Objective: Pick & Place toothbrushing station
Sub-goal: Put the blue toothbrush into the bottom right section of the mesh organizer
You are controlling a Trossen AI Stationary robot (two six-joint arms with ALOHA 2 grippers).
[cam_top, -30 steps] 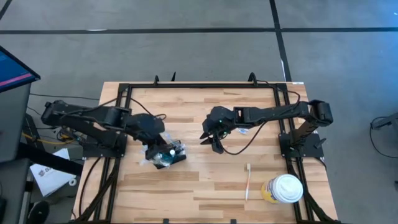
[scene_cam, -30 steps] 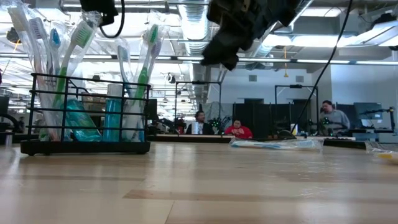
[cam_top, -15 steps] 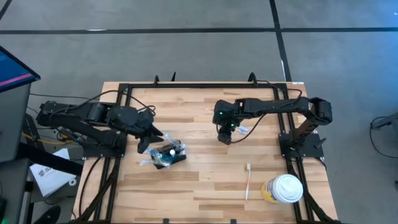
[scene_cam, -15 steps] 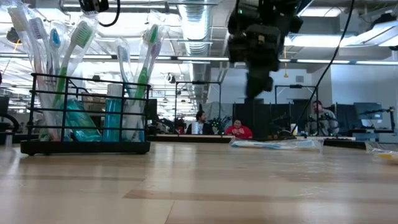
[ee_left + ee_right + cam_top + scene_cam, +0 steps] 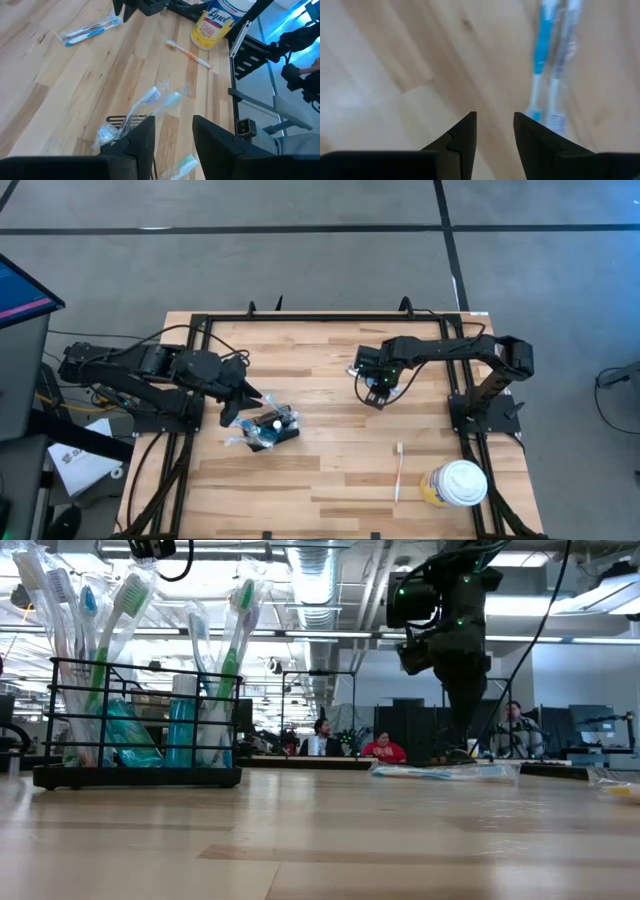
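Observation:
The toothbrushing station (image 5: 272, 428), a small black wire holder full of wrapped toothbrushes, stands on its base on the wooden table, left of the middle; the low view shows it (image 5: 135, 710) upright. My left gripper (image 5: 248, 402) hovers open just left of it, slanting down, and its wrist view shows brush heads (image 5: 150, 100) below the open fingers (image 5: 174, 137). My right gripper (image 5: 378, 388) points down, open, just above the table beside a clear-wrapped pack of blue toothbrushes (image 5: 545, 65), which lies flat (image 5: 445, 772).
A loose orange-and-white toothbrush (image 5: 399, 470) lies near the front right. Beside it stands a yellow Lysol canister with a white lid (image 5: 458, 483). A black frame (image 5: 300, 320) borders the table. People sit in the room beyond the far edge (image 5: 380, 748).
My right gripper has gone toward the table's right edge and down, tipping from a slant until it points straight down beside the wrapped blue toothbrushes. My left gripper has drawn back from over the station, up and toward the left edge, then kept still. The station has not moved.

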